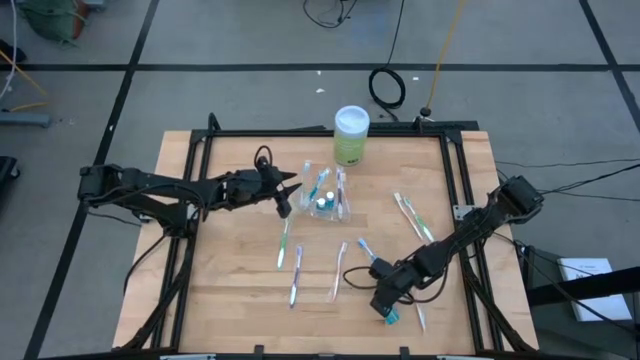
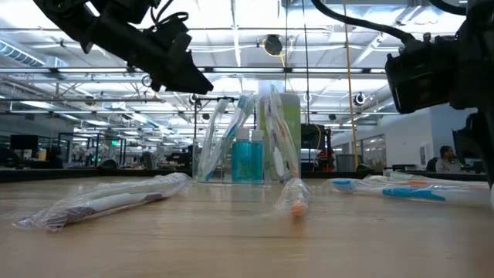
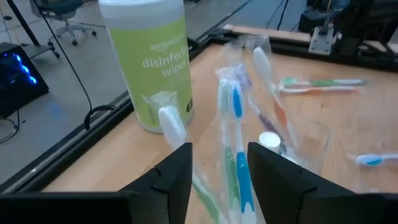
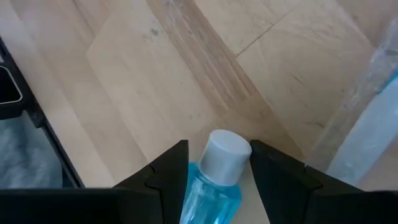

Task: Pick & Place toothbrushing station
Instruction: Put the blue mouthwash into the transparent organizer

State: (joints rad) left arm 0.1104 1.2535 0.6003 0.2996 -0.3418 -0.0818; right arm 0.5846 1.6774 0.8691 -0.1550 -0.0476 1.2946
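Observation:
The clear toothbrushing station (image 1: 328, 192) stands on the wood just near of the green canister (image 1: 351, 135). It holds wrapped toothbrushes and small blue bottles (image 2: 247, 158). My left gripper (image 1: 287, 197) is open, raised at the station's left side. In the left wrist view (image 3: 219, 152) a blue-and-green wrapped toothbrush (image 3: 239, 168) shows between its fingers; whether it touches, I cannot tell. My right gripper (image 1: 385, 305) is near the table's front right, shut on a small blue bottle (image 4: 211, 186) with a white cap. My right gripper has the small blue bottle's white cap between its two fingertips. The fingers lie along the bottle, and the cap is between the fingertips. Whether the bottle is clear of the table, I cannot tell.
Loose wrapped toothbrushes lie on the wood: two left of centre (image 1: 283, 243) (image 1: 296, 277), one at the centre (image 1: 338, 270), one by the right arm (image 1: 365, 250), a pair at the right (image 1: 412, 215). A black frame (image 1: 455, 170) borders the table.

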